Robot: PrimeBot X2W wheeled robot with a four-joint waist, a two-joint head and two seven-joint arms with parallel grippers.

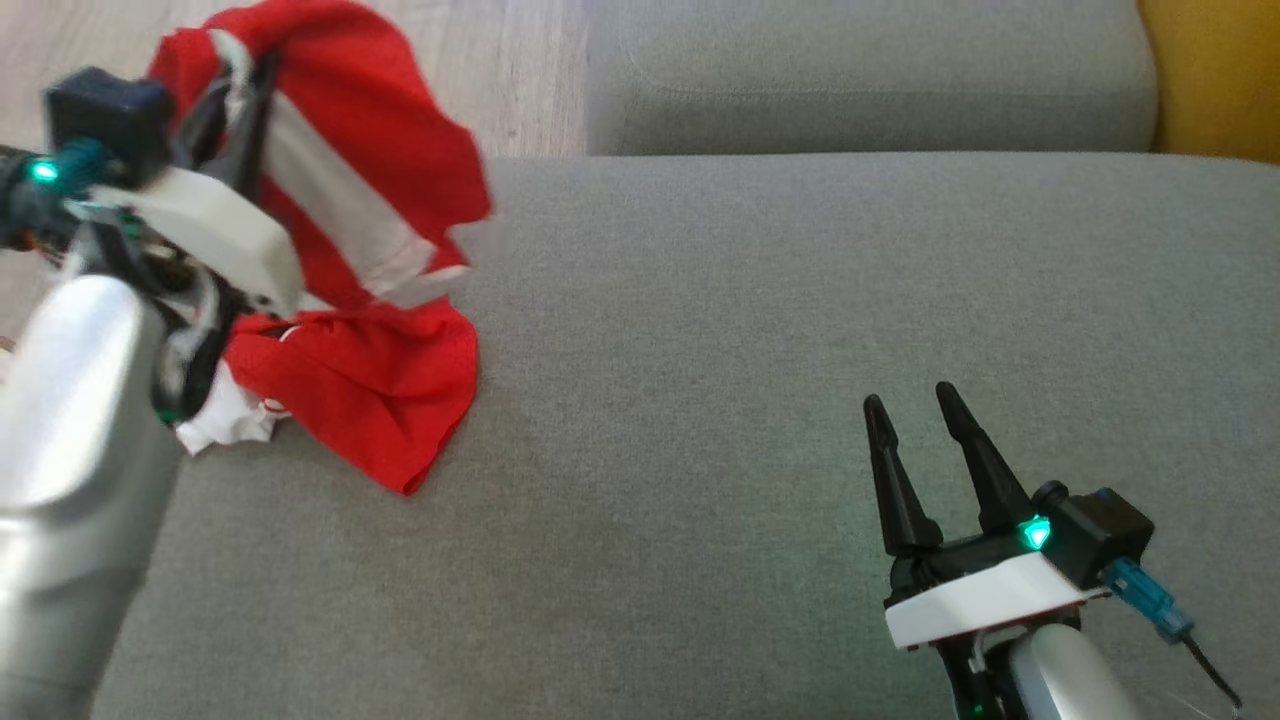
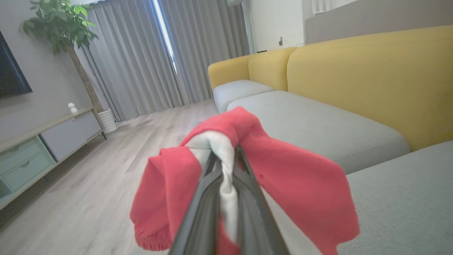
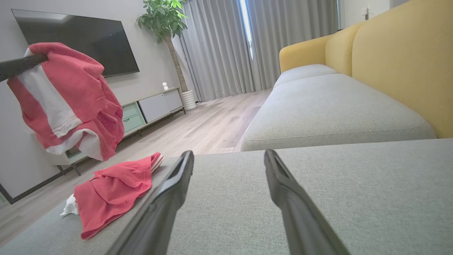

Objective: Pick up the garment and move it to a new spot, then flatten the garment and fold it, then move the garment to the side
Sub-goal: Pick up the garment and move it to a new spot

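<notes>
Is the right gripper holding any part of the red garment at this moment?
No, the right gripper hovers open over bare sofa cushion, while the red garment hangs from the left gripper.

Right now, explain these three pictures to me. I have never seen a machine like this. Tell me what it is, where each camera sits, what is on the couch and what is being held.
This is a wheeled robot with two arms, each ending in a two-fingered claw. One picture looks down from its head; the other two look along each wrist's fingers. The left claw is shut on a red and white cloth garment, lifted above the grey fabric couch seat. In the right wrist view a second red bunch lies on the seat; whether it joins the lifted part is unclear. The right claw is open, holding nothing, above the seat.
</notes>
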